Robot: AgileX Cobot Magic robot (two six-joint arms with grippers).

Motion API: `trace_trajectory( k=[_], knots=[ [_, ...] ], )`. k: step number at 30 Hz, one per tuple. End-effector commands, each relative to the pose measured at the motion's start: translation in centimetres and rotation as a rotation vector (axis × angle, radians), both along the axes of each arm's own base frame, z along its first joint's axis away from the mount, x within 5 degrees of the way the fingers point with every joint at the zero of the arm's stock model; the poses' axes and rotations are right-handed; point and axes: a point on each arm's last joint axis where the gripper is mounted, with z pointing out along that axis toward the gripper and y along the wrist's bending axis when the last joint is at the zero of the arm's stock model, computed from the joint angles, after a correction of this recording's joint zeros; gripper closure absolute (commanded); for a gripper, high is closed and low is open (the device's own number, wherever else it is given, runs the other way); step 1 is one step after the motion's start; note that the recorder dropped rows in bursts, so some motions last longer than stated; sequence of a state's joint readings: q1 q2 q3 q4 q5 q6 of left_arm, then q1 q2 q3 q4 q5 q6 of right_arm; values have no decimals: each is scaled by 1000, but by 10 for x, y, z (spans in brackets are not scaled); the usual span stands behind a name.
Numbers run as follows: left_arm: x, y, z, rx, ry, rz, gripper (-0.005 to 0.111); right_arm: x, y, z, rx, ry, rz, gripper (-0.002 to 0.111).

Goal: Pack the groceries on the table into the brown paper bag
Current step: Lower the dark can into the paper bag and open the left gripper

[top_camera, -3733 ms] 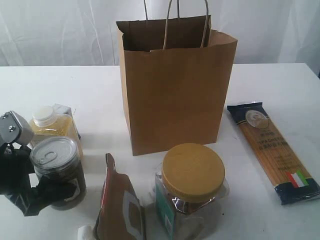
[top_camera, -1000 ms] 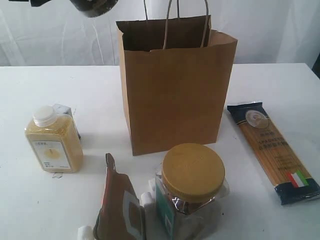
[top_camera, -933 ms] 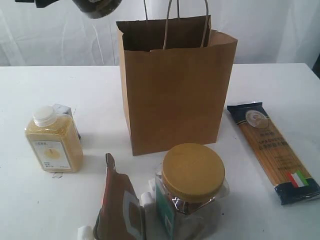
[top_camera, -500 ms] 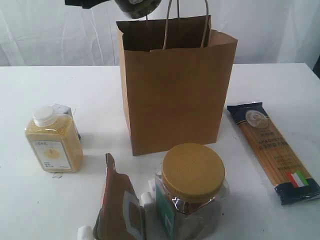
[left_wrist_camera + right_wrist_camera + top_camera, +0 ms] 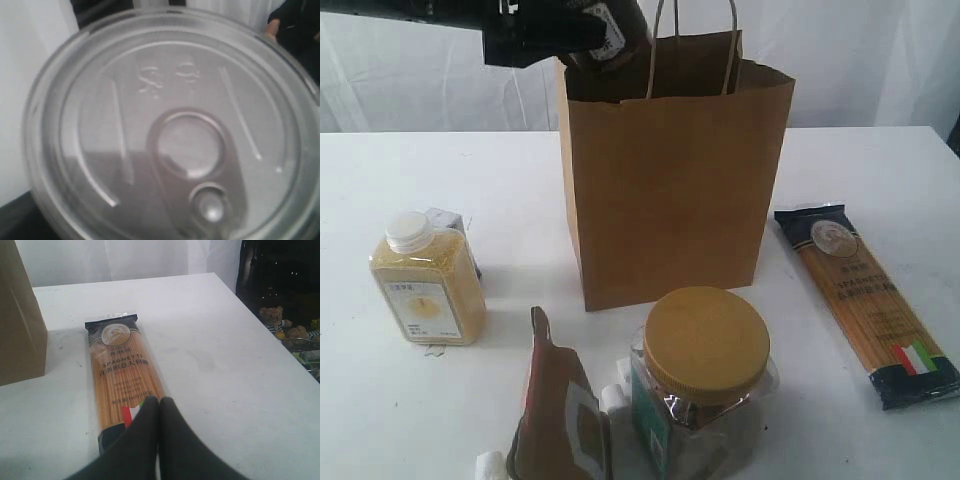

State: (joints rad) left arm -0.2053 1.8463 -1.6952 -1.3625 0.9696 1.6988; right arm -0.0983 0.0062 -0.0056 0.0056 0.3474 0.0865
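1 dark can (image 5: 620,35) grasped in left pincer (image 5: 582,32) over bag (image 5: 670,190) mouth, lid (image 5: 170,130) facing wrist, right pincer (image 5: 159,405) clenched

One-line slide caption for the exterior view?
Left hand holds the dark pull-tab can above the brown paper bag; bottle, pouch, jar, spaghetti packet sit on table.

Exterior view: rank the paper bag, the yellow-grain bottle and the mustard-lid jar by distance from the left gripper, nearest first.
1. Brown paper bag, just below the left gripper and its dark can.
2. Yellow-grain bottle, standing at the left.
3. Mustard-lid jar, at the front, nearest the camera.
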Motion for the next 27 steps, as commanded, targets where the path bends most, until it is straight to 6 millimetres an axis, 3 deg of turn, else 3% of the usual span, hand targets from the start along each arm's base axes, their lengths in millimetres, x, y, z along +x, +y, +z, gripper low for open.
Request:
trace_trajectory(
  k=[1,8,19,27],
  knots=[
    [-3,-5,-1,-64,-21,-104,107,0,0,-1,1,-4,-5,108],
    [9,-7,-17,-55,15,-80,107,0,0,-1,1,-4,-5,108],
    [11,-7,-16,-49,-14,-66,106,0,0,-1,1,-4,-5,108],
    [12,-7,-17,-52,12,-49,77,0,0,-1,1,-4,-5,108]
  ],
)
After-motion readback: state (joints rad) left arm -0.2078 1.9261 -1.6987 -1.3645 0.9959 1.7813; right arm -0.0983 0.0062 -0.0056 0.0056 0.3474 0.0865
